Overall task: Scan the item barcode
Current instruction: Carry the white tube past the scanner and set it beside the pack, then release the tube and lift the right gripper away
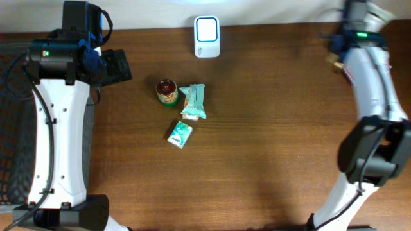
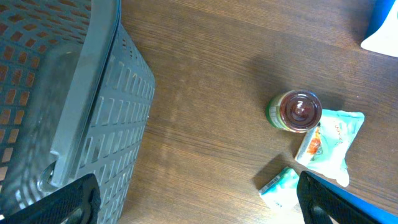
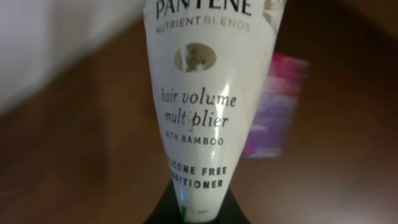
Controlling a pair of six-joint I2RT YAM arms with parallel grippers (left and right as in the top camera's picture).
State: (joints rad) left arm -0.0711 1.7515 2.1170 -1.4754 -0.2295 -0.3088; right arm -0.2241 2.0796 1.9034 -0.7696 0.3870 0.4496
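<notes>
- The white conditioner tube (image 3: 196, 93) is clamped at one end in the right hand (image 3: 194, 210), raised over the desk (image 3: 74, 174).
- The left hand (image 1: 121, 65) is held with its fingers (image 2: 74, 200) spread wide apart, nothing between them, beside a grey basket (image 2: 68, 93).
- A white device (image 1: 207, 36) is seen at the desk's far edge.
- A small jar (image 1: 166, 91) is set just beside a green-and-white packet (image 1: 192, 101); a smaller green packet (image 1: 180, 134) lies near them.

Wooden table (image 1: 270, 128): jar (image 1: 166, 91), snack packet (image 1: 193, 101), small packet (image 1: 180, 134), white scanner (image 1: 207, 36).
</notes>
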